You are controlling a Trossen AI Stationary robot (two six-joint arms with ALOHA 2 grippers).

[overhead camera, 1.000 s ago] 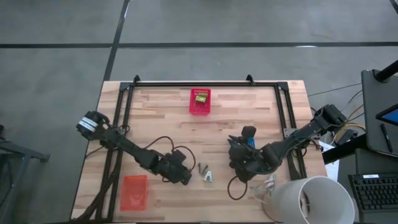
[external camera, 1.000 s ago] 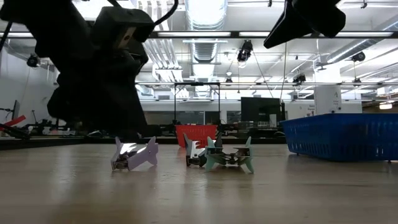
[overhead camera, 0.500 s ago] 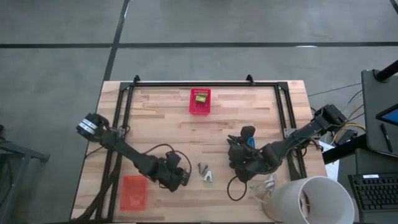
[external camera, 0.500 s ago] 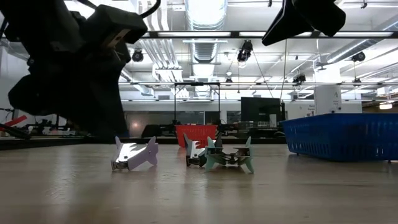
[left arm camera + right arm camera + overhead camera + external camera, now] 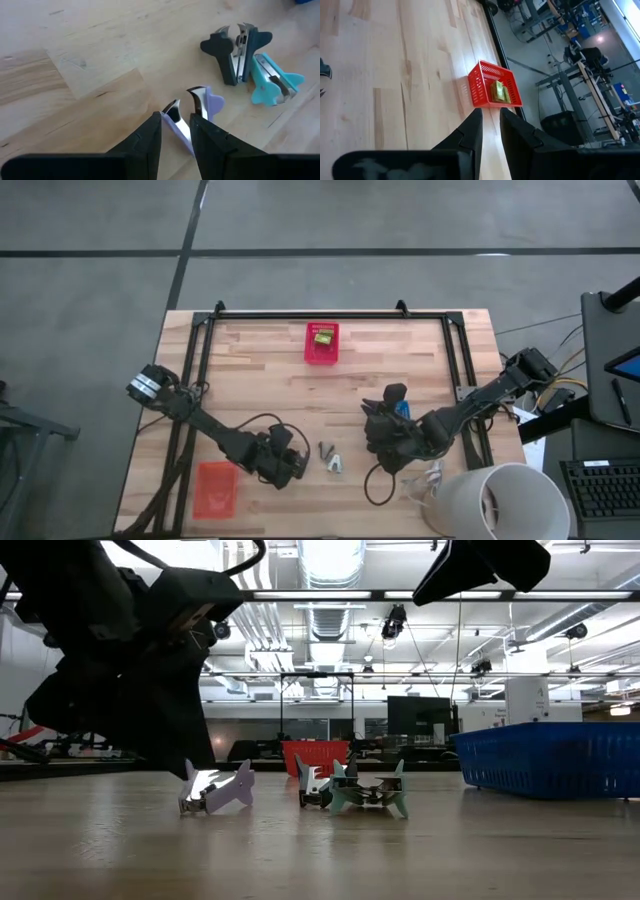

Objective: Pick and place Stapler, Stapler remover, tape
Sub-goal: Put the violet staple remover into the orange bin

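Observation:
Three stapler removers lie on the table: lilac, dark grey and teal. My left gripper is low at the lilac one, part open and closing. The yellow-green stapler lies inside a small red basket. My right gripper hangs slightly open above the table right of the removers, touching nothing. No tape roll is in view. My left gripper does not yet pinch the lilac stapler remover by its near handle wing, which shows as a thin strip between the two fingers. The fingers come slanting down from the table's left. The remover lies on its side on the table, its metal claws pointing away from the fingers.
A blue basket stands on the right, mostly under the right arm in the high view. An orange-red basket sits near the table's near left corner. A white bucket stands off the near right corner. Bare wood lies between the removers and the red basket.
My left gripper has drawn back a little toward the table's near left corner and tipped its fingers further down beside the lilac remover. All three removers have stayed where they were.

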